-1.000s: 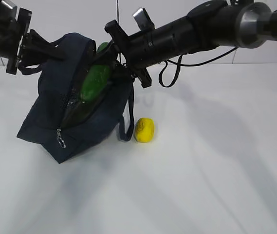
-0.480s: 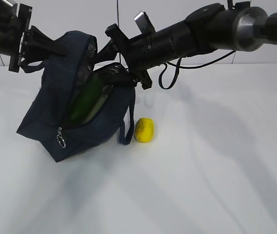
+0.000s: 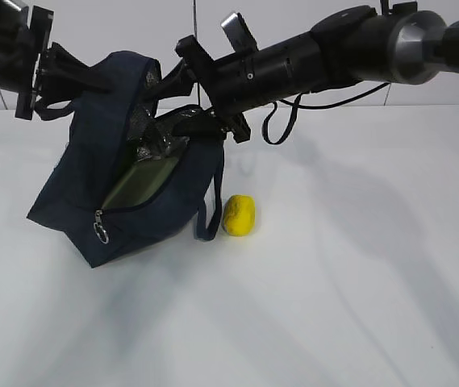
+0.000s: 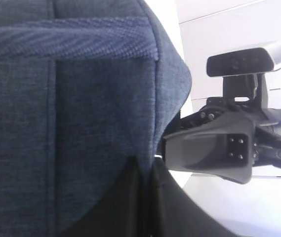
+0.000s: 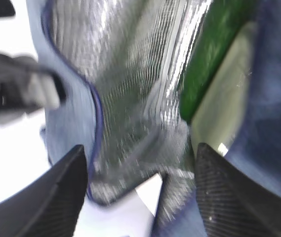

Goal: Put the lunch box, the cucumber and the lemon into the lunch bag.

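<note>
The navy lunch bag (image 3: 92, 177) hangs tilted, its lower corner on the table and its zipper open. My left gripper (image 3: 84, 79) is shut on its top fabric (image 4: 105, 123) and holds it up. The right gripper (image 3: 182, 101) hovers at the bag's mouth, open (image 5: 140, 197), with nothing between its fingers. Inside, the dark green cucumber (image 5: 207, 59) lies on the lunch box's pale green lid (image 5: 214, 118), beside the silver lining. From outside only the lid (image 3: 136, 185) shows. The yellow lemon (image 3: 239, 215) sits on the table just right of the bag.
A loop handle (image 3: 209, 210) dangles from the bag next to the lemon. The metal zipper pull (image 3: 100, 232) hangs at the bag's lower front. The right arm (image 3: 334, 52) stretches across the top of the exterior view above the white table (image 3: 334, 282).
The cucumber, which stuck half out of the bag at the right gripper, has slid down inside. The right gripper's jaws have spread. The left gripper and the lemon have stayed put.
</note>
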You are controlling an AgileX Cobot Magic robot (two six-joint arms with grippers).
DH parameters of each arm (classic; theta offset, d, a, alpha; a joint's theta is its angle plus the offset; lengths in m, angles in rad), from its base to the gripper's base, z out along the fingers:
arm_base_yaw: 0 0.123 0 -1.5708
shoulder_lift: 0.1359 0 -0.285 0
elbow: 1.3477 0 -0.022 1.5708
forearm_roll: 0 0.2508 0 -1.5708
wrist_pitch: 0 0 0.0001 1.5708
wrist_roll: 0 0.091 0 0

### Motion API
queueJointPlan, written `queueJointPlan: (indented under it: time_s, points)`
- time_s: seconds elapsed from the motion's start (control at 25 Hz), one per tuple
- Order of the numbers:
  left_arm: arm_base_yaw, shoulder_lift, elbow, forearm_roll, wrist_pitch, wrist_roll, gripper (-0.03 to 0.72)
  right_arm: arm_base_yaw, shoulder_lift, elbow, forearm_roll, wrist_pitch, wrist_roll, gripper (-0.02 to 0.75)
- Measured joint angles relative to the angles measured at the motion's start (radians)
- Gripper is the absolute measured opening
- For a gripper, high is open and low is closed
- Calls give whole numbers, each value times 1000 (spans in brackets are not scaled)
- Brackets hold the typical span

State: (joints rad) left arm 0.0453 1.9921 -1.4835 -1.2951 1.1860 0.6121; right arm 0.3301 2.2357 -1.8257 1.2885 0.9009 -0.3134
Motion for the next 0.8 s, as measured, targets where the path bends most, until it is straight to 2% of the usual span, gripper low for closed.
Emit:
queueJointPlan:
  time_s: [0.24, 0.4, 0.6, 0.8]
  points:
    - [13, 0, 0, 50, 0, 0, -8, -23, 0, 0, -9, 109, -44, 508]
    - [60, 0, 0, 79, 0, -10, -8, -25, 0, 0, -54, 150, -36, 509]
    - [130, 0, 0, 143, 2, -19, -8, -28, -29, -1, -231, 170, 39, 508]
    - [149, 0, -1, 271, 2, -56, -8, -28, -73, -26, -432, 186, 130, 508]
